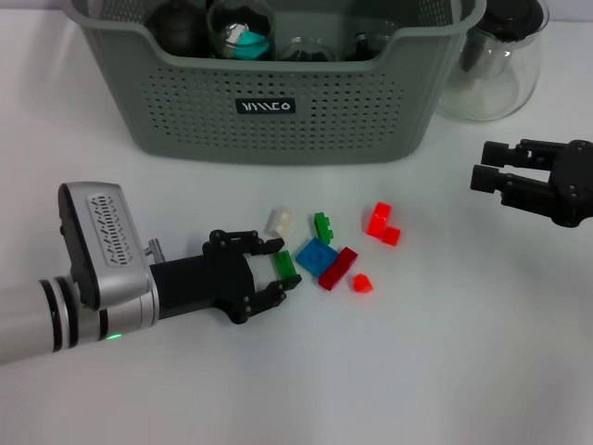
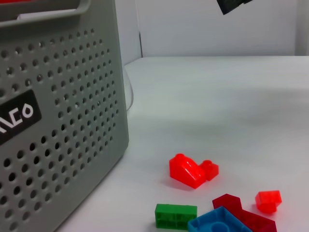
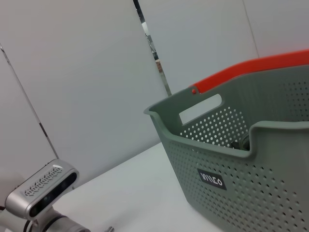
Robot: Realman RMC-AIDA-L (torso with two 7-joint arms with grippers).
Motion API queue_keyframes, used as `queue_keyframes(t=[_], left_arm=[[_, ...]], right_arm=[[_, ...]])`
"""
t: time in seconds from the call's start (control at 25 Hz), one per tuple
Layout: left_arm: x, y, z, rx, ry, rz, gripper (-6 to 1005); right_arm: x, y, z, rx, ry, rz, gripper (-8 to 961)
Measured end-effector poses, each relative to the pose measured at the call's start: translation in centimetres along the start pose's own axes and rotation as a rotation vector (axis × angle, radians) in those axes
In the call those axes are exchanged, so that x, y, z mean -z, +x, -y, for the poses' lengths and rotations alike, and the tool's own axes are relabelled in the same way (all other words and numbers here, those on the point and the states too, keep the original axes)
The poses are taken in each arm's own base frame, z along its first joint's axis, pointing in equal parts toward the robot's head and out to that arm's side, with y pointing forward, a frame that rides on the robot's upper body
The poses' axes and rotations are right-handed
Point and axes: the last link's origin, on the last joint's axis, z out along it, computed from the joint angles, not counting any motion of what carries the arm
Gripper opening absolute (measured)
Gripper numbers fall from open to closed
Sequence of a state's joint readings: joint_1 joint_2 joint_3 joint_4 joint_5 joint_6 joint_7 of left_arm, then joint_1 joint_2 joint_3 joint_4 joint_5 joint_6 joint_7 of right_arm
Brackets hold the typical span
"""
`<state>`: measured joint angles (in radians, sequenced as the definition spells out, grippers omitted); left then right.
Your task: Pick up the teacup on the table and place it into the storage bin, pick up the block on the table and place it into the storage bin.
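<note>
Several small blocks lie on the white table in front of the storage bin: white, green, blue, dark red and red. My left gripper rests low on the table, closed on another green block between its fingertips. The left wrist view shows the bin wall, the red block, a green block and the blue block. My right gripper hovers open and empty at the right. No teacup shows on the table.
A clear glass pitcher stands right of the bin. Dark and clear round glass items lie inside the bin. A small red block sits nearest the front. The right wrist view shows the bin and the left arm's camera housing.
</note>
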<state>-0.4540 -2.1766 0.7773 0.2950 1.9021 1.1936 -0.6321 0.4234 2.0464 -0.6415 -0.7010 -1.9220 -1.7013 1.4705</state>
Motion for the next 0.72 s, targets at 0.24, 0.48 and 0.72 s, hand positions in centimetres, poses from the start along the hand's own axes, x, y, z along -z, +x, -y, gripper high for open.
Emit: queue_keyframes(t=[0.24, 0.48, 0.72], left_arm=[[0.2, 0.1, 0.2, -0.002, -0.002, -0.005, 482], [4.5, 1.8, 1.2, 0.057, -0.037, -0.129, 412], [10.9, 6.8, 3.7, 0.091, -0.100, -0.383, 413]], right_arm=[[-0.1, -0.1, 0.0, -0.004, -0.001, 0.001, 488], [0.2, -0.3, 0.1, -0.008, 0.000, 0.002, 488], [0.0, -0.5, 0.3, -0.007, 0.001, -0.001, 488]])
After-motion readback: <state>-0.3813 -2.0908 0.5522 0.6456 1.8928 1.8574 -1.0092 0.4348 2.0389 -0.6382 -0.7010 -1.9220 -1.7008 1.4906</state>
